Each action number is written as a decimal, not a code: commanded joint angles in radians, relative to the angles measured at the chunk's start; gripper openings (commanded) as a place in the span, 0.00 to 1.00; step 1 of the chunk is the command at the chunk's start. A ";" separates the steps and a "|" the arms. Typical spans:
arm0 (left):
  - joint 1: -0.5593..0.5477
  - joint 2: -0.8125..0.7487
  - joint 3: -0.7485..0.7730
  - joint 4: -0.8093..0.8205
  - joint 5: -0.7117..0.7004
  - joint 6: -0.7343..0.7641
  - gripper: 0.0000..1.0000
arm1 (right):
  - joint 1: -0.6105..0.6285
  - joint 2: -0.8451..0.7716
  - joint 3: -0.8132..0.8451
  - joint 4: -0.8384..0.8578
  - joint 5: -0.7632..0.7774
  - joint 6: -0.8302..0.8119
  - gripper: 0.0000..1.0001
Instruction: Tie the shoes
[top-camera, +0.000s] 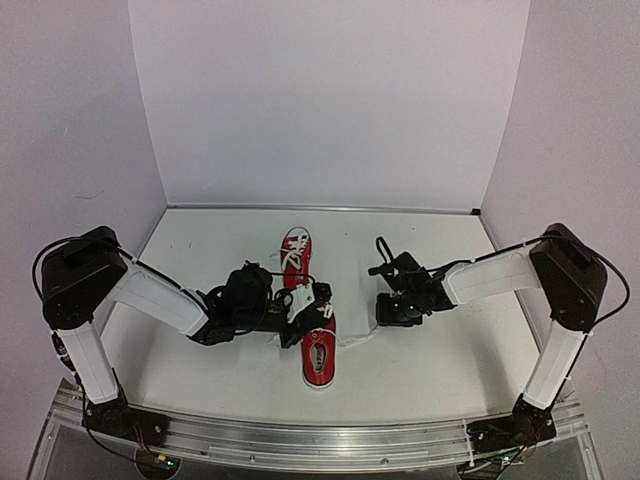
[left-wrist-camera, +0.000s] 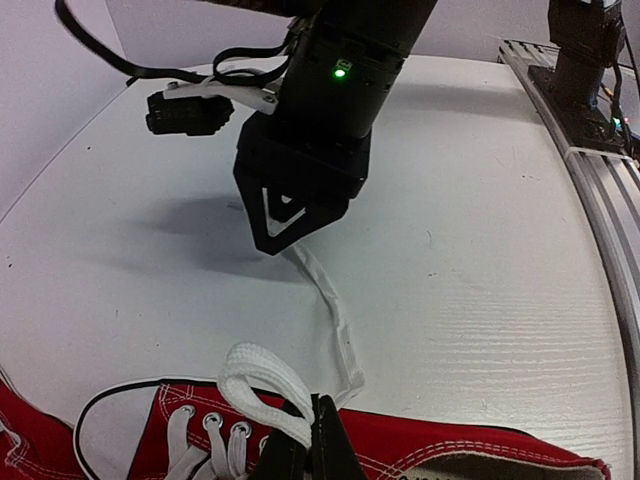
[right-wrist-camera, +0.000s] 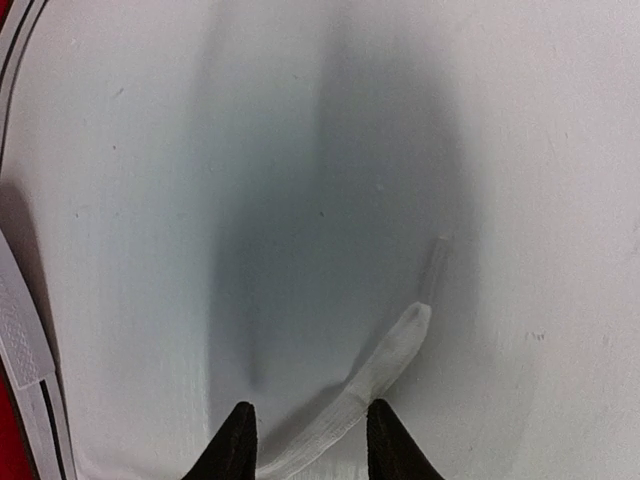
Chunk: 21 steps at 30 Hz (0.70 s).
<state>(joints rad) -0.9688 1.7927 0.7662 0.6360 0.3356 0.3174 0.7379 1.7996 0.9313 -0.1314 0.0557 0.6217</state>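
White tabletop is carrying both red sneakers, and the near shoe, the one closest to the arm bases, is serving as the reference. The far shoe is lying just beyond it, toward the back wall, and neither arm is touching it.

Over the near shoe's eyelets, the left gripper is pinching a lace loop, its fingertips pressed together on the white band. It is probably holding that loop upright so that it does not collapse while the other strand is being worked.

To the right of the near shoe, the right gripper is sitting low over the table with its fingers apart. The loose lace end is running flat between them, touched by neither finger. That straddling pose suggests it is lining up to take the strand. The lace is trailing back from there to the near shoe, slack on the surface.
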 joint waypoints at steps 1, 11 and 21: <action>-0.006 0.001 0.035 0.015 0.031 0.024 0.00 | -0.001 0.087 0.045 -0.073 0.009 -0.059 0.25; -0.007 -0.008 -0.001 0.052 0.030 0.050 0.00 | -0.001 -0.023 0.120 -0.042 -0.048 -0.130 0.00; -0.007 -0.001 -0.019 0.095 0.030 0.127 0.00 | -0.001 -0.102 0.348 -0.043 -0.181 -0.253 0.00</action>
<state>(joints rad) -0.9699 1.7931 0.7444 0.6810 0.3470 0.3939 0.7357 1.7311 1.1997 -0.1773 -0.0564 0.4249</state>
